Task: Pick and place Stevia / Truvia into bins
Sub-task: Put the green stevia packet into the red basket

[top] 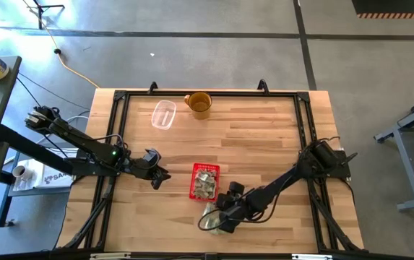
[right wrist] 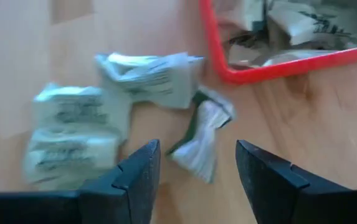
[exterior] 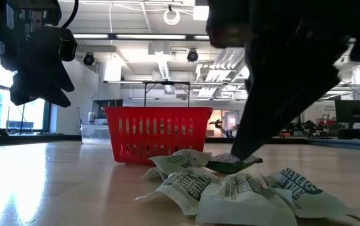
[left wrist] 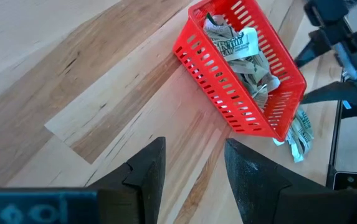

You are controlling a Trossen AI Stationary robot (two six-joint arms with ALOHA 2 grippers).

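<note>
The red bin [top: 205, 180] stands on the table's near middle and holds several pale green and white packets [left wrist: 243, 53]. More packets [top: 211, 212] lie loose on the wood just near of it, and they show close up in the low view [exterior: 230, 187]. My right gripper [right wrist: 197, 177] is open and low over this pile. Its fingers stand on either side of one crumpled packet [right wrist: 201, 138], and I see no touch. My left gripper [top: 156, 177] waits open to the left of the bin, above the table [left wrist: 194, 171].
A clear plastic container [top: 164, 114] and a yellow-brown mug [top: 199, 105] stand near the table's far edge. Bare wood lies between them and the bin. A black frame rail [top: 207, 94] runs round the table's edges.
</note>
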